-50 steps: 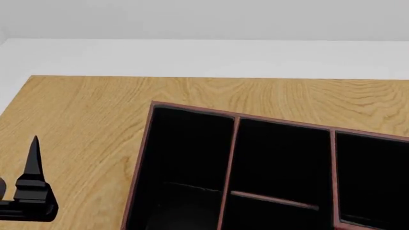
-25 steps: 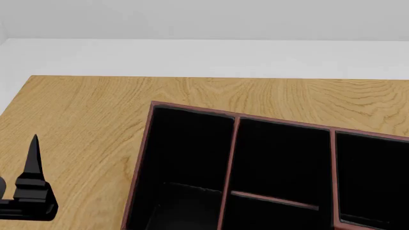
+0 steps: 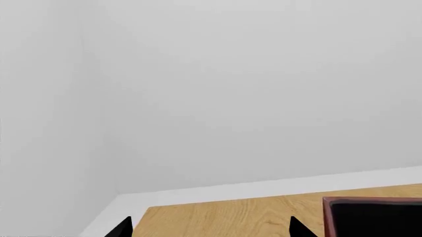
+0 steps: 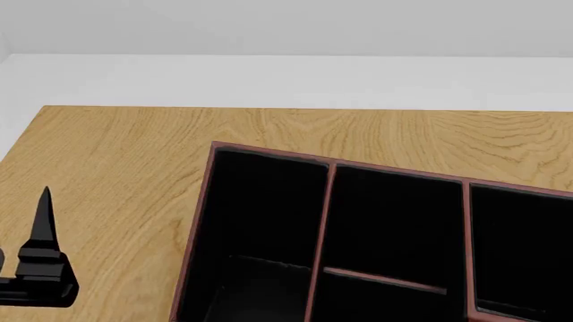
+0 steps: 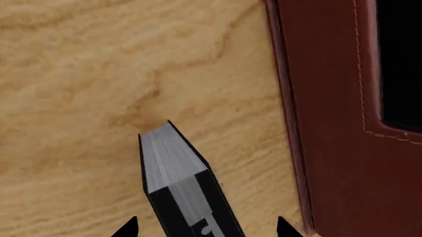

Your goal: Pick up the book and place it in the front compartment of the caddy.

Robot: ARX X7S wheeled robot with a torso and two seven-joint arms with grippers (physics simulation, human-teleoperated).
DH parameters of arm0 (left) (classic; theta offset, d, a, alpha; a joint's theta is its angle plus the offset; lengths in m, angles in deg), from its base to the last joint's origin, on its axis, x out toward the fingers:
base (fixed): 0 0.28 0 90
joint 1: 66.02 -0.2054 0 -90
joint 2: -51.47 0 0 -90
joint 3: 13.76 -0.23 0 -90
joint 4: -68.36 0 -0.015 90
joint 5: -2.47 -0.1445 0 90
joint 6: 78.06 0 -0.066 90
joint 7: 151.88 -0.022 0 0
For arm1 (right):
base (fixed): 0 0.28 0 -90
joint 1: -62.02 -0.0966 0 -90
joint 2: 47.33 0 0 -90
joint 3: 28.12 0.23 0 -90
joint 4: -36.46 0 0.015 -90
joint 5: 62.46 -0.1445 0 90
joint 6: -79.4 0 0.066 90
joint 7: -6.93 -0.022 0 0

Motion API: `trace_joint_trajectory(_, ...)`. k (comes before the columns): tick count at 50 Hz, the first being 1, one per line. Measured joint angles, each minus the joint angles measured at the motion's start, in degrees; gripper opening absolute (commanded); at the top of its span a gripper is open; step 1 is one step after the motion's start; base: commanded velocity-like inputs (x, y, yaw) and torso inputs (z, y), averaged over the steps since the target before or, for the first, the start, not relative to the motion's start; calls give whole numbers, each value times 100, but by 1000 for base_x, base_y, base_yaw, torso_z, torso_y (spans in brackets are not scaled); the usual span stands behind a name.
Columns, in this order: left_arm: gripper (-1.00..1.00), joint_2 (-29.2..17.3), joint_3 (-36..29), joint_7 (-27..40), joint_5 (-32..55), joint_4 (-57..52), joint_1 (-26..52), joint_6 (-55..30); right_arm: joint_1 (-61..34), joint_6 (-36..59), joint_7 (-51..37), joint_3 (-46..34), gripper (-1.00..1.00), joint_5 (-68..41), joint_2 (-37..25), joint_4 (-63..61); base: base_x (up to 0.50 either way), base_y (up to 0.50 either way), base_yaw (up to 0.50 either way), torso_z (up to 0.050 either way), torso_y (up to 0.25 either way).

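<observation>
Right claw (image 5: 205, 228) fingers straddle small black hardcover book (image 5: 178, 182), grip unclear; next: lift into reddish-brown leather caddy (image 5: 336, 98) front compartment.

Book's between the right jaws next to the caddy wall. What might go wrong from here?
1. The book sits between the right gripper fingertips, but contact is not visible; it may slip when lifted.
2. The caddy wall is close beside it; the book could clip the rim on the way in.
3. The head view shows no book, so alignment is hard to check.
</observation>
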State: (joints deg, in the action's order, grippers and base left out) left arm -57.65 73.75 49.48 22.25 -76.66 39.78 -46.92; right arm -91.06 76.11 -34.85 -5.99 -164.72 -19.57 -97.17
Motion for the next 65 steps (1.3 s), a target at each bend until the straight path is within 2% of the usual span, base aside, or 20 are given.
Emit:
trace_joint_trajectory(1, 100, -2, 6, 2, 4, 0, -6, 5, 25, -10, 43, -9, 100, 56, 4, 4, 0, 0, 0, 0, 0)
trace_joint_trajectory(2, 100, -4, 12, 4, 9, -1, -12, 10, 47, -20, 80, -18, -100, 105, 7, 7, 0, 0, 0, 0, 0)
trace_joint_trajectory(11, 100, -21, 60, 20, 50, -11, -65, 56, -244, -48, -191, -368, -100, -91, 5, -73, 0, 0, -1, 0, 0)
trace_joint_trajectory(18, 100, -37, 102, 34, 80, -16, -104, 91, -708, -82, -807, -825, -100, -1026, 77, -76, 0, 0, 0, 0, 0)
trace_joint_trajectory(36, 100, -68, 204, 75, 193, -75, -164, 124, -2590, -480, -2390, -1556, -100, -3041, 514, -269, 0, 0, 0, 0, 0)
trace_joint_trajectory(65, 100, -108, 251, 142, 362, -46, -92, 140, -4995, -865, -2874, -1705, -100, -5149, 1180, -280, 0, 0, 0, 0, 0)
